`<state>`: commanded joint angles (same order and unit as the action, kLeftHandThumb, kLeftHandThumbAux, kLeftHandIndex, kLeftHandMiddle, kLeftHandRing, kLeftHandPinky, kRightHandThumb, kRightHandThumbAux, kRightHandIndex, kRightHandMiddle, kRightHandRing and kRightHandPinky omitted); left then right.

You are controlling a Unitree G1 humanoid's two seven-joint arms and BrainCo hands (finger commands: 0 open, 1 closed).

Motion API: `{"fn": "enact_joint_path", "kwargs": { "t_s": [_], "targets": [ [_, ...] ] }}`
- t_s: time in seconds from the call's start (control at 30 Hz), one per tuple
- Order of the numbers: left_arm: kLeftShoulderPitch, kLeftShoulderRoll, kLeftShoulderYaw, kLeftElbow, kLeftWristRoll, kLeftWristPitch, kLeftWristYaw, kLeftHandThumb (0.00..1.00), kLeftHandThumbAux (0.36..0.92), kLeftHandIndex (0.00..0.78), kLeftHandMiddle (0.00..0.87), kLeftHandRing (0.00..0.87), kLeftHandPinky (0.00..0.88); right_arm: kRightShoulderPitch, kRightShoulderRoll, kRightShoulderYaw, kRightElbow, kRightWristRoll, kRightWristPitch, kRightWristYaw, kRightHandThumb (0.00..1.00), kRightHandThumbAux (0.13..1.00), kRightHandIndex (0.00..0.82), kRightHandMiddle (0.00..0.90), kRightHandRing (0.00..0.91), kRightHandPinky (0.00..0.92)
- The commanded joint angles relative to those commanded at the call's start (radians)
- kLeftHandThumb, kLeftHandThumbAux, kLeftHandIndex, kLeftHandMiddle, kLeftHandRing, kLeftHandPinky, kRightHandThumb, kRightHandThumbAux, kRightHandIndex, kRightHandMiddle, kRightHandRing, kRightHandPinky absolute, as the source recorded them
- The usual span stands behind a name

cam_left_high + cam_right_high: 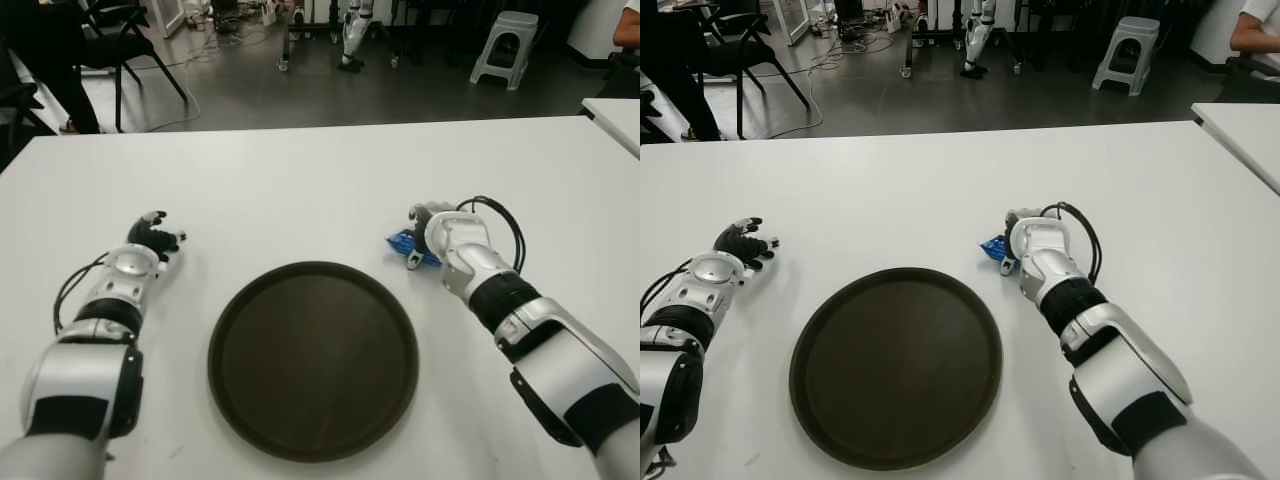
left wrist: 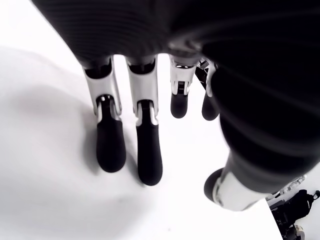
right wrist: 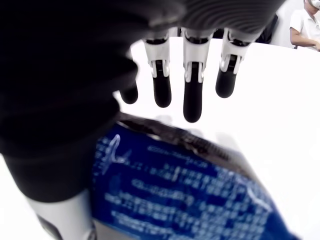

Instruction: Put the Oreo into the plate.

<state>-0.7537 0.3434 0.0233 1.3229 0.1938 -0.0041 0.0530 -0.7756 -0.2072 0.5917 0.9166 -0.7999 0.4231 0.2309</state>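
Left eye view: the right hand (image 1: 428, 232) hovers over the blue Oreo packet (image 1: 403, 243), which lies on the white surface (image 1: 320, 180) just beyond the far right rim of the dark round plate (image 1: 312, 358). The plate holds nothing, so the task appears to be at its start: the packet has yet to be gripped, lifted and carried across to the plate on the hand's inner side. The left hand (image 1: 152, 240) shows on the far side of the plate from the work, idle, nothing in it.

Right eye view: the same layout, with the packet's blue edge peeking out from under the right hand on the side facing the plate, close to the rim but not on it. Beyond the surface lies a grey floor with a black chair (image 1: 735, 50), a pale plastic stool (image 1: 1130, 50), trailing cables, and the edge of a second white table (image 1: 1240, 125) where a person sits.

Left wrist view: the left hand's fingers (image 2: 110, 145) hang straight and relaxed above the bare surface, grasping nothing.

Right wrist view: the right hand's fingers (image 3: 192, 95) are extended and released, reaching past the packet, which fills the space directly beneath the palm. No finger is seen wrapped around it, so the grasp seems not yet made.
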Motion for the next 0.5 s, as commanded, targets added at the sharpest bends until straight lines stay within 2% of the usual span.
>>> {"fn": "enact_joint_path", "kwargs": {
  "t_s": [0.07, 0.4, 0.5],
  "targets": [
    [-0.001, 0.000, 0.000, 0.000, 0.000, 0.001, -0.001, 0.209, 0.777, 0.112, 0.073, 0.114, 0.151, -0.001, 0.001, 0.001, 0.007, 0.002, -0.005, -0.006, 0.000, 0.925, 0.211, 0.236, 0.257, 0.306],
    [-0.003, 0.002, -0.011, -0.001, 0.010, 0.009, 0.002, 0.173, 0.768, 0.097, 0.086, 0.128, 0.166, 0.005, -0.001, -0.005, 0.020, 0.011, -0.035, -0.053, 0.000, 0.941, 0.253, 0.259, 0.273, 0.303],
    [-0.003, 0.001, -0.010, -0.002, 0.008, 0.010, 0.001, 0.188, 0.768, 0.108, 0.088, 0.132, 0.180, 0.010, -0.002, -0.011, 0.017, 0.015, -0.046, -0.078, 0.034, 0.938, 0.262, 0.270, 0.283, 0.321]
  ]
}}
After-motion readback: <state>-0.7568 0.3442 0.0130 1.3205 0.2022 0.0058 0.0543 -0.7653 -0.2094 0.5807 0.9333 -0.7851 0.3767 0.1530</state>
